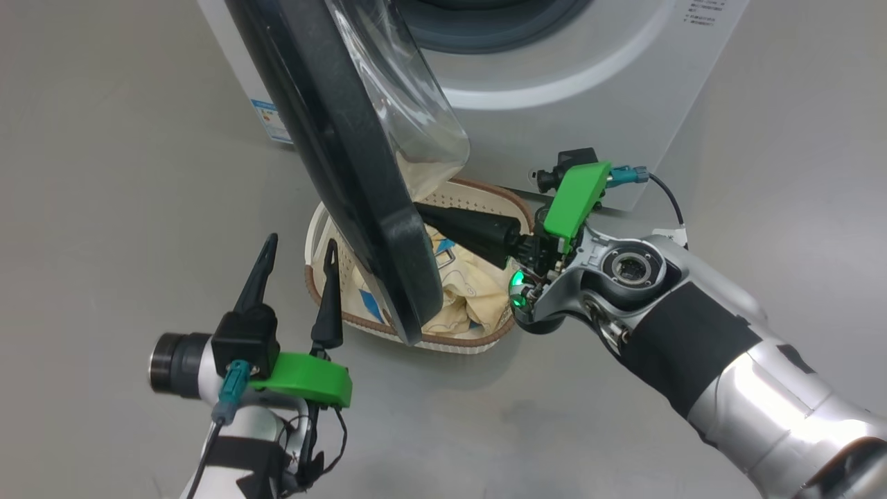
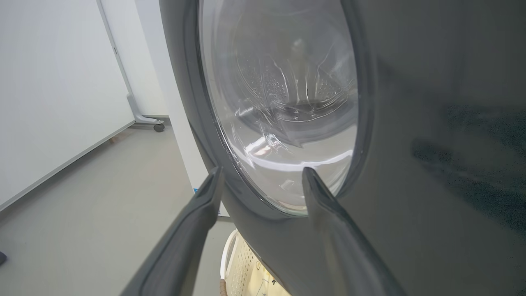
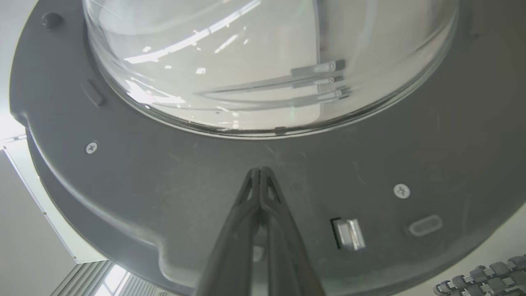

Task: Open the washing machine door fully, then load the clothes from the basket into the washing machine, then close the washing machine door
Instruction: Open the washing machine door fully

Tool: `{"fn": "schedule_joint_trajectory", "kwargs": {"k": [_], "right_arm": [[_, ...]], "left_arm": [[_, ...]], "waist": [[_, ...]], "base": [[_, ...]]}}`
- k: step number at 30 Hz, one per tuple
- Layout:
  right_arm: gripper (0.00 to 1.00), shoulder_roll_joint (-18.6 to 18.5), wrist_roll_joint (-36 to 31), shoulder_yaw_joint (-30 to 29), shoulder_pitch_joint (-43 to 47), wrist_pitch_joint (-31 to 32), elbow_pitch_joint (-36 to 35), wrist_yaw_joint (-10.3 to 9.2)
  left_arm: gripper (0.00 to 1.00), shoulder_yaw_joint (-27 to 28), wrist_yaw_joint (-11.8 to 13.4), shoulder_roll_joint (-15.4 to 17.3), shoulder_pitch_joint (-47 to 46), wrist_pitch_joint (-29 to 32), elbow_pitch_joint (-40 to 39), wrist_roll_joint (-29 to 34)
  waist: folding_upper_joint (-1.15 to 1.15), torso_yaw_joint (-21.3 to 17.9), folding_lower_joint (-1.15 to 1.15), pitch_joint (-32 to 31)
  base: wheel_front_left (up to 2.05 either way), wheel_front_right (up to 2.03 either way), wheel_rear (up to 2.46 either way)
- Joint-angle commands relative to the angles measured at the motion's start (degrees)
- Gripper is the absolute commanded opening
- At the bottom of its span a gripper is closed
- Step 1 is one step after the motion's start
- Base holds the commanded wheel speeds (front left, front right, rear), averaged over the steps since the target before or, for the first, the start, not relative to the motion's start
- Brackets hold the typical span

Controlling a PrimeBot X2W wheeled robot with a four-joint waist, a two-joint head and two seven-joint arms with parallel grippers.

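Note:
The washing machine (image 1: 554, 76) stands at the top of the head view, its door (image 1: 332, 138) swung out and seen nearly edge-on, the glass bowl (image 1: 402, 90) facing the drum. Under the door's lower edge sits the basket (image 1: 443, 344) with cream and blue clothes (image 1: 471, 291) in it. My right gripper (image 1: 429, 213) is shut with nothing in it, its tips (image 3: 261, 169) against the door's inner face (image 3: 164, 185) below the glass (image 3: 267, 61). My left gripper (image 1: 301, 242) is open on the door's outer side (image 2: 411, 123), close to the rim and empty.
Grey floor (image 1: 104, 173) spreads to the left of the machine. A white wheeled partition (image 2: 61, 102) stands further left, its caster (image 2: 158, 127) by the washer. The door's metal latch (image 3: 349, 234) shows near the right fingers. A corner of the basket (image 2: 238, 263) lies below the door.

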Motion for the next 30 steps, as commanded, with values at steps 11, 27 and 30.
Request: {"fn": "schedule_joint_trajectory", "kwargs": {"k": [11,27,30], "right_arm": [[0.00,-1.98,-2.12,-8.15,3.18,-9.78,-6.84,-0.13],[1.00,-16.06,-16.92,-17.26,12.63,-28.93,-14.08,-0.13],[1.00,-18.30,-21.38,-17.00,14.05,-32.92,-13.99,-0.13]], "left_arm": [[1.00,2.92,0.22,0.92,1.00,-0.39,-1.27,0.32],[1.00,4.32,-0.22,1.51,2.62,-0.39,-0.20,0.79],[1.00,4.58,-0.29,1.80,2.93,-0.39,-0.03,0.84]], "waist": [[0.00,-1.96,0.00,-2.34],[0.00,-5.31,0.00,-5.41],[0.00,-5.76,0.00,-6.07]], "base": [[0.00,0.00,0.00],[0.00,0.00,0.00],[0.00,0.00,0.00]]}}
